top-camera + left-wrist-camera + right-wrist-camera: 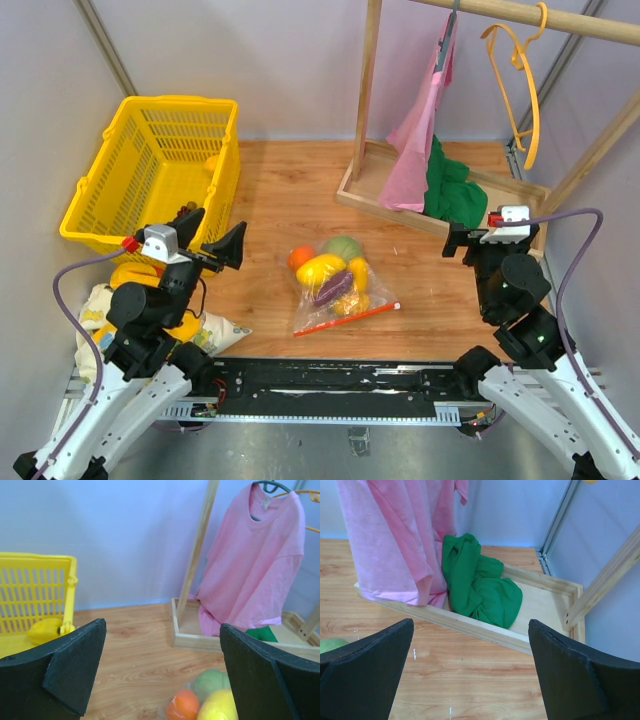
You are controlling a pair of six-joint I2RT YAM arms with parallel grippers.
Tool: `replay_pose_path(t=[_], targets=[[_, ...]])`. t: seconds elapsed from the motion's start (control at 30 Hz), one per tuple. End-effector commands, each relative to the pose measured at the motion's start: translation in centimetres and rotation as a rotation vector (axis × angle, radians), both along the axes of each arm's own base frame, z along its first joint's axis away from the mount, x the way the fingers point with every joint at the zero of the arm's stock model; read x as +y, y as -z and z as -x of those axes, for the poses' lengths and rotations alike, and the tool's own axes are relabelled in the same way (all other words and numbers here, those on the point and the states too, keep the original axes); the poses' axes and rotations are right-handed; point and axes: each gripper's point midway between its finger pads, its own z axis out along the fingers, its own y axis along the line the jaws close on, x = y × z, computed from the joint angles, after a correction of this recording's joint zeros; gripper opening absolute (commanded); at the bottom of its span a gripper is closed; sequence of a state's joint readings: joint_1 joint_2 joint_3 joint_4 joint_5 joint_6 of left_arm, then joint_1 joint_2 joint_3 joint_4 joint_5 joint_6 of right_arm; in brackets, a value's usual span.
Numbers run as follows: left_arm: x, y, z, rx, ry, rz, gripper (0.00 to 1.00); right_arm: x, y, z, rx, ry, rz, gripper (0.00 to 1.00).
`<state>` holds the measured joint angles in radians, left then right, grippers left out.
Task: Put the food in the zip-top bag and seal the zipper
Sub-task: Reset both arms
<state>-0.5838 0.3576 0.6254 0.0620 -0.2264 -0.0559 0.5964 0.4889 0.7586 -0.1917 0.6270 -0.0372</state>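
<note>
The clear crinkly zip-top bag lies at the middle of the wooden tabletop. The small toy fruits and vegetables, orange, yellow, green and purple, are bunched inside it. Its thin orange-red zipper strip runs along the bag's 6 o'clock edge, tilted up toward 3 o'clock. From above I cannot tell whether it is pressed closed along its whole length.

The left gripper hangs at the bag's 9 o'clock and the right gripper at its 3 o'clock, both apart from the bag. In each wrist view the fingers are spread wide with nothing between them.

Filling looks done, so sealing, or checking the seal, seems the step in hand. To do it well, one gripper should probably pin the strip's 9 o'clock end to the tabletop. The other would pinch the strip beside it and slide toward 3 o'clock, keeping clear of loose film and bulging toys. A yellow rounded item in the yellow plastic mesh basket at 10 o'clock might be stray food; I cannot tell.
</note>
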Motion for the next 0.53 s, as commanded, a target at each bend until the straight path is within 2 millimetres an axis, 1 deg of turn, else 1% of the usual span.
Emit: replay_pose_path(t=[0.0, 0.1, 0.3, 0.5], targets=[[2.63, -0.77, 0.18, -0.055, -0.111, 0.079, 0.99, -1.24, 0.17, -0.02, -0.019, 0.078, -0.052, 0.98], [3.02, -0.67, 0.26, -0.063, -0.124, 0.092, 0.99, -1.14, 0.13, -0.02, -0.022, 0.071, -0.054, 0.98], [2.94, -0.09, -0.27, -0.044, -0.131, 0.070, 0.99, -1.28, 0.03, 0.11, -0.029, 0.074, -0.057, 0.98], [2.89, 0.18, -0.47, -0.036, -0.134, 0.060, 0.99, -0.91, -0.15, -0.05, -0.033, 0.055, -0.050, 0.98]])
